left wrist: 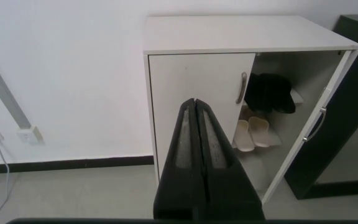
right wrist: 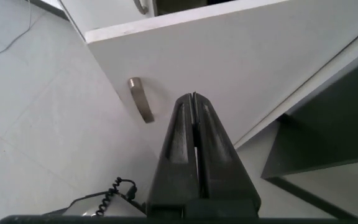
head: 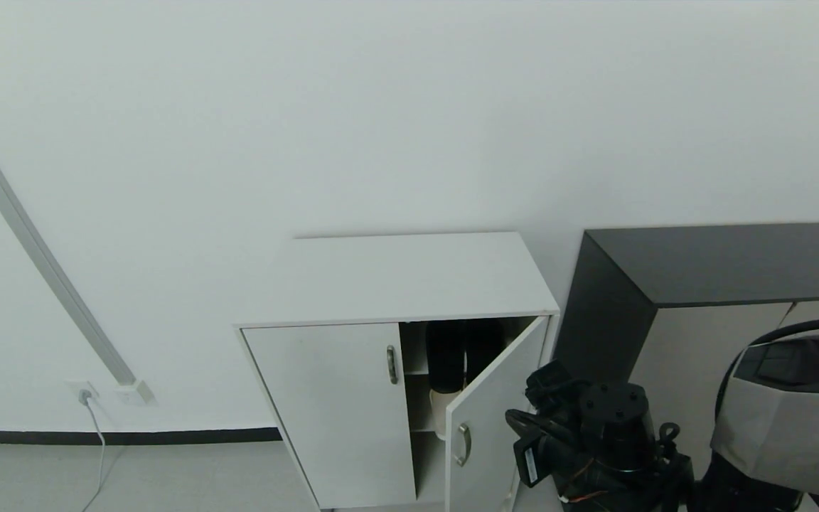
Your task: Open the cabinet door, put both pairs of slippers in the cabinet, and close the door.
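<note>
Facing right claw (right wrist: 194,99), ajar cabinet door (right wrist: 247,53)

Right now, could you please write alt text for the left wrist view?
A white two-door cabinet stands with its right door open, black slippers on an upper shelf and cream slippers below. The shut black pincer points at it.
</note>
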Controlling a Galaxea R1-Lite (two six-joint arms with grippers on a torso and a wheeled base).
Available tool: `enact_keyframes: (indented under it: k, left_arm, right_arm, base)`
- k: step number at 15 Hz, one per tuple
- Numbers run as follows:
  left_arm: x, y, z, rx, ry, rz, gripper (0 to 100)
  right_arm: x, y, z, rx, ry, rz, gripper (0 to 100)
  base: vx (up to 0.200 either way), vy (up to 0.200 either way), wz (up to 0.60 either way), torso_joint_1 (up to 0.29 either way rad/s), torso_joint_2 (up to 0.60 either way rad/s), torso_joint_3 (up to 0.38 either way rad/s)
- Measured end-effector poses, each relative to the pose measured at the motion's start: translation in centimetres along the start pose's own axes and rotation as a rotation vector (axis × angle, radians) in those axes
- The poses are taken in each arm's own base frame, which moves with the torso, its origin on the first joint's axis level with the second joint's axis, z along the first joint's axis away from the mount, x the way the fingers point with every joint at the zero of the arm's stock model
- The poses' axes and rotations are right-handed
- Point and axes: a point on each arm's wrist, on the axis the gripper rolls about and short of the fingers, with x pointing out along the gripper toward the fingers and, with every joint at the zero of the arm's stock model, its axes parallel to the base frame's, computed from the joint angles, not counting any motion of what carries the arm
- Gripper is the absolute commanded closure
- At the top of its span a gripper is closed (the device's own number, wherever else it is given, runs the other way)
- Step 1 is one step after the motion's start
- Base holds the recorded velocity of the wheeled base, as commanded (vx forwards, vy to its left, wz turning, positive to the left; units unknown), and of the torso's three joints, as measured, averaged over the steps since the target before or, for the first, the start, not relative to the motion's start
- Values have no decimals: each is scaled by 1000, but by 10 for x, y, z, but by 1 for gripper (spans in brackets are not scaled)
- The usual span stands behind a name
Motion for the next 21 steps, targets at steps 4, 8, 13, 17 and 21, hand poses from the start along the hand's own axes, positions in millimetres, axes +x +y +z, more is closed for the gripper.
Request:
enact_keyframes:
  k: [4,8,13,17,21]
  left_arm:
    - [0,0,0,0,0,0,100]
    - [0,0,0,0,0,0,100]
    - [0,0,0,0,0,0,100]
    - [0,0,0,0,0,0,100]
    - [0,0,0,0,0,0,100]
  right_arm:
    - [24,0,-2,1,-11,-11,100]
    - [44,-6,-1,4,17,-36,100]
    - [66,-11,12,12,16,-57,100]
    - [83,-19,20,22,6,-78,100]
    - [97,-29,26,33,-3,-103,100]
  base:
    - [0,0,0,0,0,0]
    - [0,0,0,0,0,0]
    - [0,0,0,0,0,0]
    - [0,0,0,0,0,0]
    - [0,0,0,0,0,0]
